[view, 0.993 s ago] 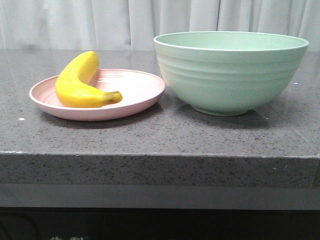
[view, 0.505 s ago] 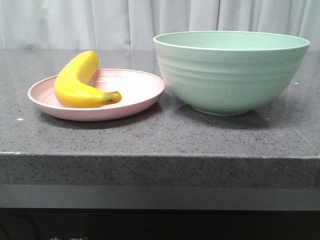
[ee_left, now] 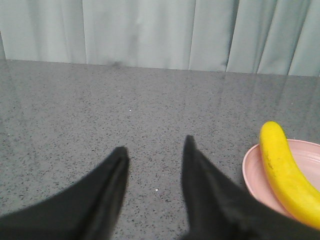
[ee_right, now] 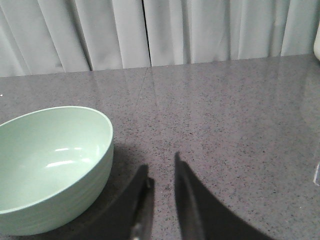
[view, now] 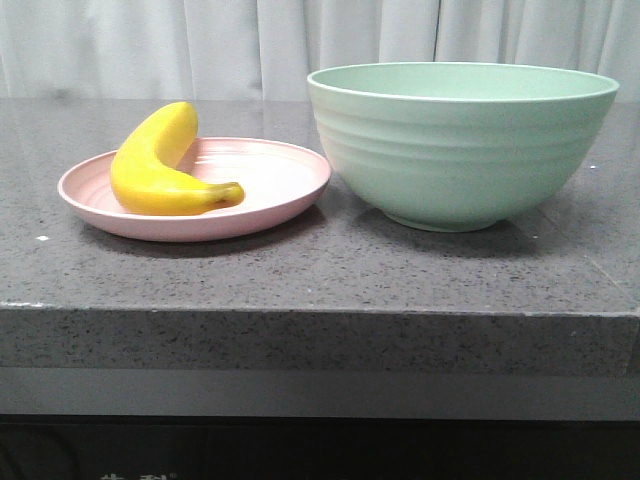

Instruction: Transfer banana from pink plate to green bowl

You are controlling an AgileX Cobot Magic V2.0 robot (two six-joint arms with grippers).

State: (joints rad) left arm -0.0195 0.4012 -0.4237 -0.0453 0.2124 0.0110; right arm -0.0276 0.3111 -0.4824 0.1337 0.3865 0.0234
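The yellow banana (view: 160, 170) lies on the pink plate (view: 270, 190) at the left of the counter, stem tip toward the green bowl (view: 460, 145), which stands just right of the plate and looks empty in the right wrist view (ee_right: 50, 165). Neither gripper shows in the front view. My left gripper (ee_left: 156, 146) is open and empty over bare counter, with the banana (ee_left: 285, 172) and the plate's rim (ee_left: 252, 172) off to one side of it. My right gripper (ee_right: 160, 164) is empty, its jaws a narrow gap apart, high over the counter beside the bowl.
The dark speckled stone counter (view: 320, 270) has its front edge near the camera. A pale curtain (view: 250, 45) hangs behind it. A white object (ee_right: 317, 47) just shows at the edge of the right wrist view.
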